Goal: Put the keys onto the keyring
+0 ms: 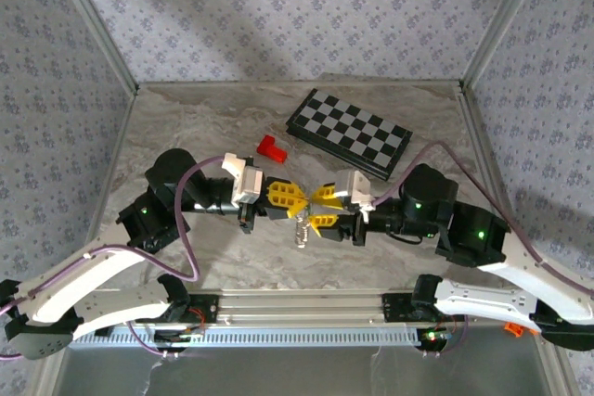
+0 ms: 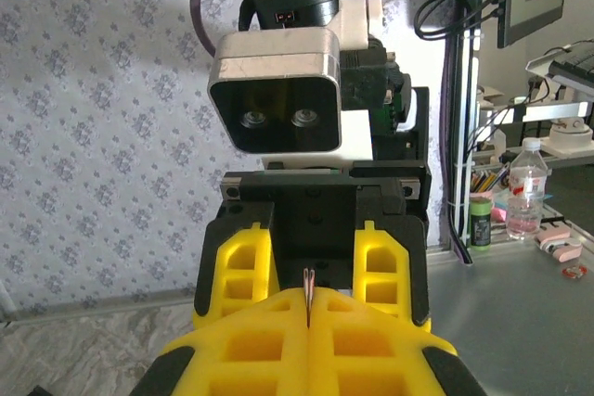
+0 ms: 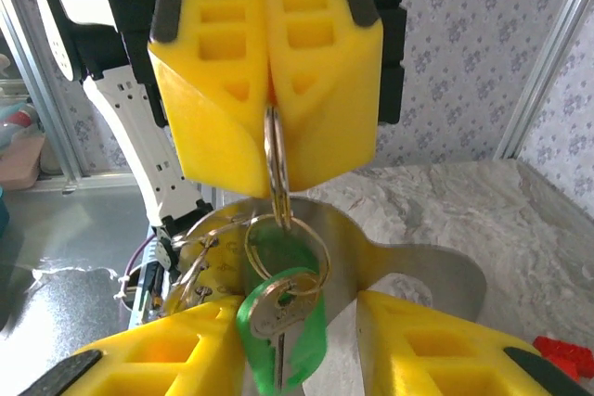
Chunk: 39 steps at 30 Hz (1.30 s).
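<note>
Patterned wallpaper closes in a marbled bench [image 1: 186, 127], and above its middle, between the two arms, hangs the task's thing. The green-headed key [image 3: 278, 326] dangles from a silvery keyring [image 3: 276, 162], with a beaded chain [image 3: 195, 257] and a flat metal tag [image 3: 418, 271] bunched just behind it. The key looks threaded onto the rings, though I cannot tell whether it has passed the split all the way. The left gripper [image 3: 269, 71] has its yellow fingers pressed together on the top of the keyring, so the whole bundle hangs from that one pinch. The right gripper [image 3: 302, 354] is spread, one finger on either side of the key and, as far as I can see, touching nothing. Far off lie a red block [image 1: 271, 146] and a chessboard [image 1: 348, 132]. The main risk is the thin hold: a slight slackening or jolt of the left gripper would drop the bundle to the bench. If the right gripper bumps the hanging key, the swing could twist the ring out of the pinch or work a half-threaded key off again.
</note>
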Available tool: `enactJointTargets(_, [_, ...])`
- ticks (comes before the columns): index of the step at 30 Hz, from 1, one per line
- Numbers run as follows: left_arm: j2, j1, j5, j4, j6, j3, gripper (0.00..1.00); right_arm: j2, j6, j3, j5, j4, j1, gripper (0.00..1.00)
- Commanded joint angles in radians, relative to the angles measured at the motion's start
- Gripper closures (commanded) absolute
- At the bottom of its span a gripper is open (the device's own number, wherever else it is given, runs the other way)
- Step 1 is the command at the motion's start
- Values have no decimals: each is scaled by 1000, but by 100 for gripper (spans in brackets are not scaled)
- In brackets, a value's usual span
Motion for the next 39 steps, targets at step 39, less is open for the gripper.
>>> enactJointTargets(39, [17, -6, -73, -131, 80, 27, 100, -21, -22, 34, 116, -32, -3, 99])
